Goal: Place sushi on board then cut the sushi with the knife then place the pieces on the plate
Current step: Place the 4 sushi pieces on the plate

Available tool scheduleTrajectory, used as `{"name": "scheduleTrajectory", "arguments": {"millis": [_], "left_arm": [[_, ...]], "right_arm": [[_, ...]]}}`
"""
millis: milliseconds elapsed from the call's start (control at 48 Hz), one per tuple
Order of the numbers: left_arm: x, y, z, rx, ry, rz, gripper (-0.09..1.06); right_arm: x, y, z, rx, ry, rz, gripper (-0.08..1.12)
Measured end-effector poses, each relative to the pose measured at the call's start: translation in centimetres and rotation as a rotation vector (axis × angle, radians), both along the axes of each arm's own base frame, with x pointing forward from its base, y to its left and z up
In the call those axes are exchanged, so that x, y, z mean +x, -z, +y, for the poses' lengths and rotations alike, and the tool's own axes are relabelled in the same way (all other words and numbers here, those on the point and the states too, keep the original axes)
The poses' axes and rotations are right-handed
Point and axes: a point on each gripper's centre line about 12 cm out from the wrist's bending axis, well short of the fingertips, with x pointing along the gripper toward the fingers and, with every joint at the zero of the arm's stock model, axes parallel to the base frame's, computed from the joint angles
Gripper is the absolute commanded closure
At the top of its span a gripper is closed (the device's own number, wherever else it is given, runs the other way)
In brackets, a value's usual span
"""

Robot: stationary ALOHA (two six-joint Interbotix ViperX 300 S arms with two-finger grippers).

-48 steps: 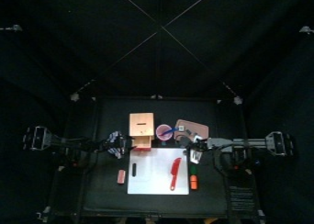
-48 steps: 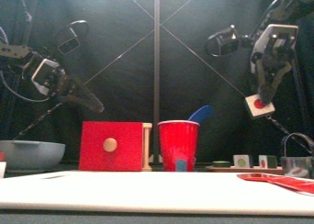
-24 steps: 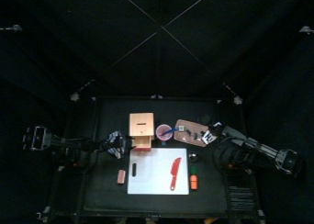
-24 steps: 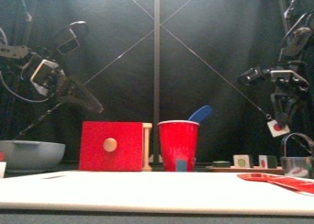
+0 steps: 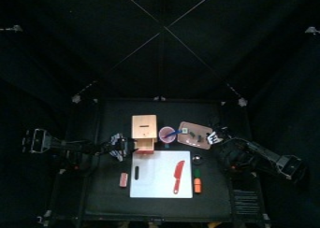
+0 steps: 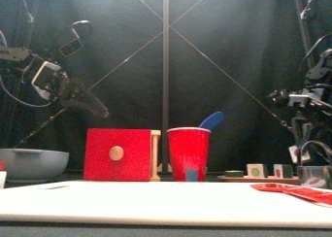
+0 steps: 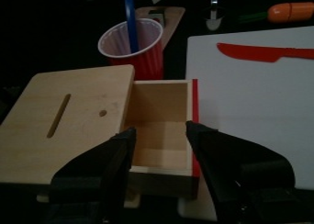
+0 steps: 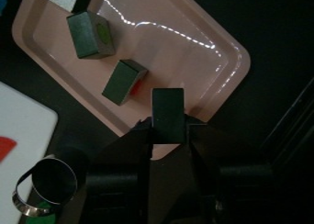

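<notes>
My right gripper (image 8: 167, 128) is shut on a dark green sushi piece (image 8: 167, 106), held low over the near edge of the pink tray (image 8: 196, 44). Two more pieces (image 8: 91, 35) (image 8: 125, 81) lie on the tray, and a third shows at its corner. In the top view this gripper (image 5: 212, 139) is at the tray's (image 5: 192, 131) right side. The red knife (image 5: 179, 176) lies on the white board (image 5: 160, 180). My left gripper (image 7: 160, 136) hangs open above the wooden box's pulled-out drawer (image 7: 162, 117), holding nothing.
A red cup (image 6: 189, 152) with a blue knife (image 6: 212, 119) stands right of the wooden box (image 6: 116, 154). The blue-grey bowl (image 6: 33, 163) is at far left. A metal cutter (image 8: 51, 182) sits beside the tray. An orange toy (image 5: 199, 185) lies at the board's right edge.
My right arm has moved across and a little down to the tray, carrying the sushi piece. The left arm has hardly moved.
</notes>
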Motion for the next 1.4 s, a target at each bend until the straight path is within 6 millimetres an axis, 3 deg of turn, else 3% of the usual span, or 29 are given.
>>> {"name": "scheduleTrajectory", "arguments": {"millis": [646, 1042, 1229, 1396], "left_arm": [[-0.6, 0.7, 0.0, -0.003, -0.003, 0.023, 0.12], [-0.7, 0.7, 0.0, -0.004, -0.003, 0.022, 0.12], [-0.6, 0.7, -0.1, -0.003, -0.001, 0.023, 0.12], [-0.6, 0.4, 0.0, -0.003, -0.002, 0.012, 0.12]], "right_arm": [[0.7, 2.9, -1.1, -0.002, -0.002, 0.030, 0.41], [1.1, 2.6, -1.2, -0.028, -0.017, 0.017, 0.12], [1.8, 1.5, -1.3, -0.048, -0.042, 0.000, 0.11], [3.3, -2.1, -0.9, -0.138, -0.133, -0.055, 0.11]]}}
